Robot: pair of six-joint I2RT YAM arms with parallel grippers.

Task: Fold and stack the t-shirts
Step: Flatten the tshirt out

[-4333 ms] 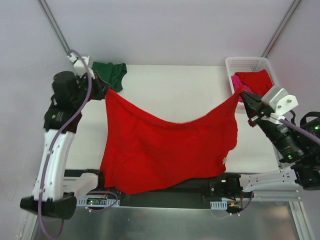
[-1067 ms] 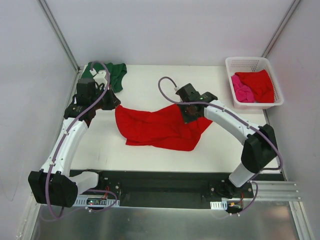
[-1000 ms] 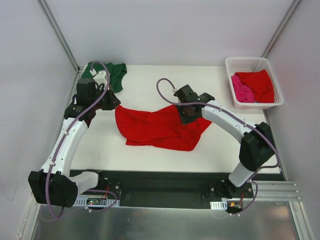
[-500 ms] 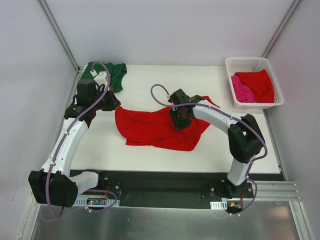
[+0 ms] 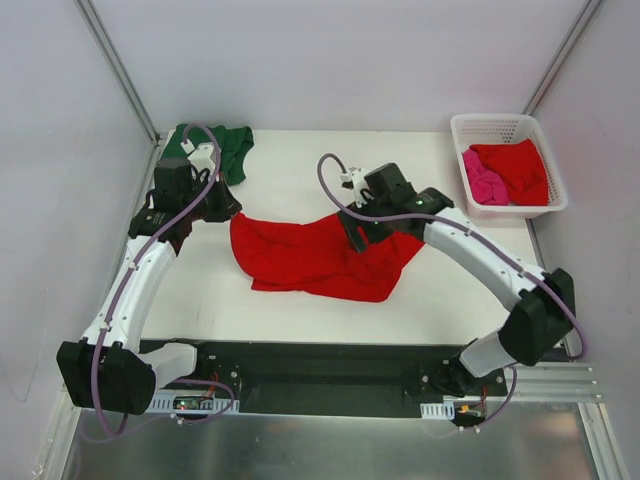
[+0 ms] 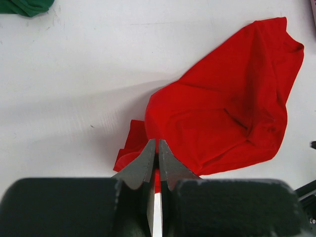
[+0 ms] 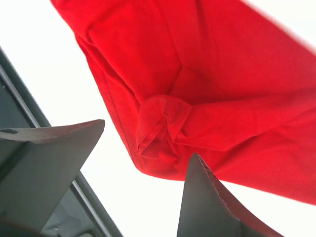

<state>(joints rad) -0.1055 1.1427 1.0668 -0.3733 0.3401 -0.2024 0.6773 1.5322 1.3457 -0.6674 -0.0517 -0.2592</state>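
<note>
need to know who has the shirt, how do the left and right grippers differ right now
The left gripper is shut, pinching an edge of the red t-shirt; the right gripper stands wide open, gripping nothing. The left is at the shirt's left corner, the right over a bunched fold nearer its middle. Both are at the same shirt.

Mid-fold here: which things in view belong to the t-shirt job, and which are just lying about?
Part of the job:
- red t-shirt on the table, pinched by the shut left end effector
- right end effector, open over it
- green t-shirt, far left corner
- second red t-shirt and pink t-shirt, in the basket

Nothing is just lying about; these hold the shirts:
- white basket
- table
</note>
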